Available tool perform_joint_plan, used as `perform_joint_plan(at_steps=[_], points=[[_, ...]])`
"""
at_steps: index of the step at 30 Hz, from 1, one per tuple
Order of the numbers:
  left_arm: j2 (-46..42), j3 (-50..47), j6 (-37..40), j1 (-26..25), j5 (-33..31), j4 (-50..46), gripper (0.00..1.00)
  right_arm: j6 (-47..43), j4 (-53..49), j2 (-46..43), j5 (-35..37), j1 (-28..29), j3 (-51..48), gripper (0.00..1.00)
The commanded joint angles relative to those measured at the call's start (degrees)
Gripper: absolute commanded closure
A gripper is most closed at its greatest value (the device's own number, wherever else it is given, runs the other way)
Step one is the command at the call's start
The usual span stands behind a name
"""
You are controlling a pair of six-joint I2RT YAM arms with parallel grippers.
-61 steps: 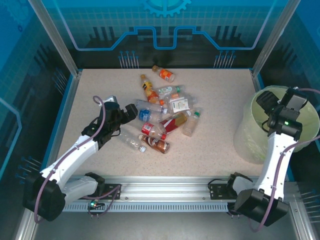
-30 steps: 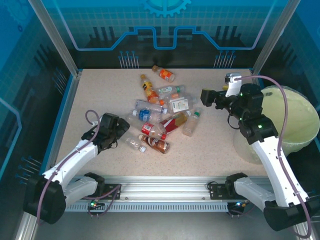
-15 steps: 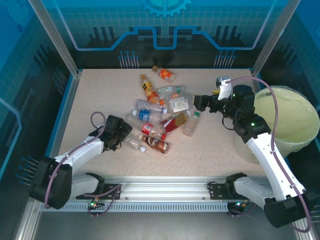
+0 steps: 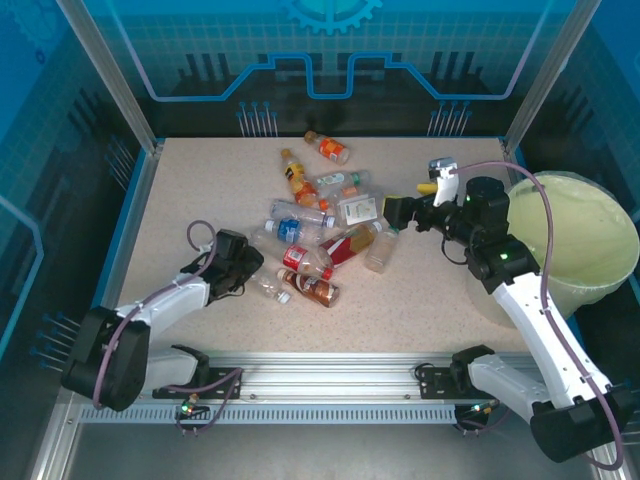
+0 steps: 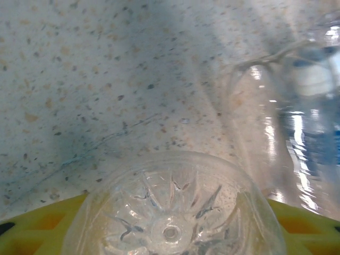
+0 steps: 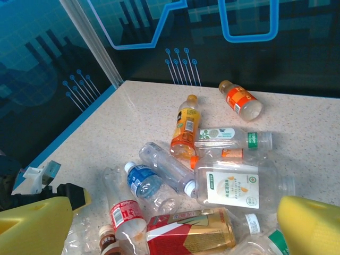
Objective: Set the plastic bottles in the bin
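My left arm lies low and stretched out over the table, forearm almost flat, wrist turned toward the heap. My left gripper has narrowed onto a clear bottle lying on its side. In my left wrist view its star-moulded base sits between my yellow pads, which seem to press both its sides. Just beyond those fingers, to their right, another clear bottle rests on the speckled surface.

My right arm climbs from its base, bends beside the bin, and reaches leftward above the table. My right gripper stands wide and holds nothing, pointed at the plastic bottles. In my right wrist view the two yellow fingers frame the heap. A red-labelled bottle lies directly between and below them, a white-labelled one just ahead, and a blue-labelled one ahead toward the left finger. Farther out lie an orange-filled bottle and, farthest, one with an orange label.

The bin sits behind my right wrist, well apart from the heap, beside my elbow.
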Motion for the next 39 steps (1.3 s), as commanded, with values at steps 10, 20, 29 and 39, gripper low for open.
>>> perform_joint_plan(at_steps=[10, 20, 29, 39], points=[[-10.7, 11.52, 22.26, -3.66, 7.03, 5.85, 0.51, 0.93, 5.72, 1.99, -4.09, 2.09, -1.33, 0.0], [-4.34, 22.28, 24.98, -9.8, 23.13, 22.19, 0.51, -3.2, -0.77, 7.69, -17.02, 4.34, 4.5, 0.0], [2.41, 30.76, 27.37, -14.59, 33.86, 26.71, 0.51, -4.21, 2.72, 11.07, -24.99, 7.39, 5.63, 0.0], [6.84, 32.69, 23.14, -16.87, 36.15, 33.45, 0.51, -3.4, 8.25, 12.24, -30.04, 10.27, 6.49, 0.0]])
